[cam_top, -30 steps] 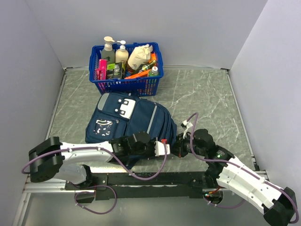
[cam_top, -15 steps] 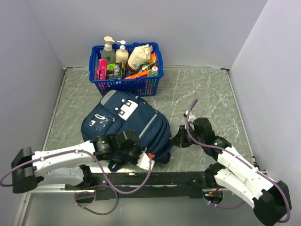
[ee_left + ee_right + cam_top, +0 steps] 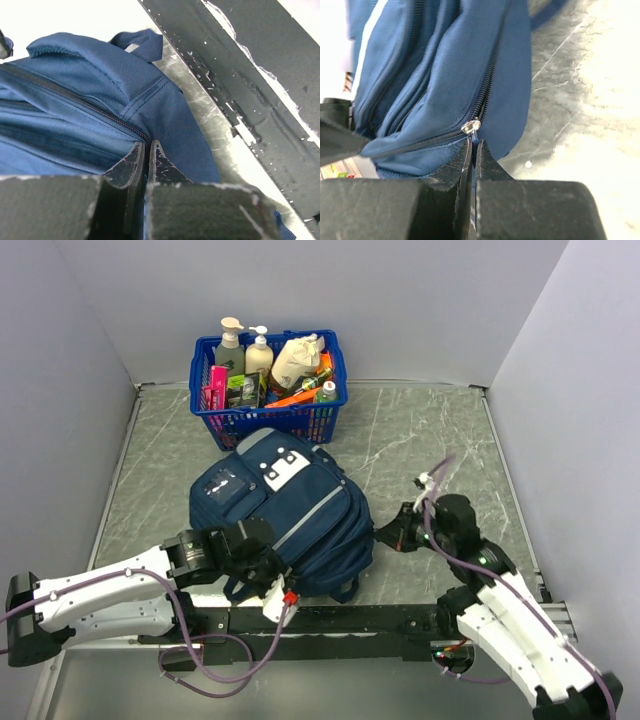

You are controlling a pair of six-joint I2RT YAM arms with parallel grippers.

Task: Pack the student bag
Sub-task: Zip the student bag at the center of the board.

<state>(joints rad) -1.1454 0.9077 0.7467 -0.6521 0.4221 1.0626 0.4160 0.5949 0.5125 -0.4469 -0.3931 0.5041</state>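
Observation:
The student bag (image 3: 300,515), navy blue with white patches and a pale stripe, lies on the marble table in front of the arms. My left gripper (image 3: 262,562) is at the bag's near left edge. In the left wrist view, the left gripper (image 3: 148,146) is shut, pinching the bag's fabric (image 3: 100,95) where a zipper line ends. My right gripper (image 3: 388,534) is at the bag's right edge. In the right wrist view, the right gripper (image 3: 475,142) is shut on the blue pull tab under the silver zipper slider (image 3: 471,126). The zipper there looks closed on both sides of the slider.
A blue plastic mesh basket (image 3: 265,422) full of bottles and packets stands at the back, just beyond the bag's top. Grey walls enclose the table on three sides. A black rail (image 3: 330,620) runs along the near edge. Bare marble (image 3: 440,440) lies to the right.
The left arm has drawn back to the left and nearer. The right gripper has moved right and farther away. The bag between them has turned and shifted right.

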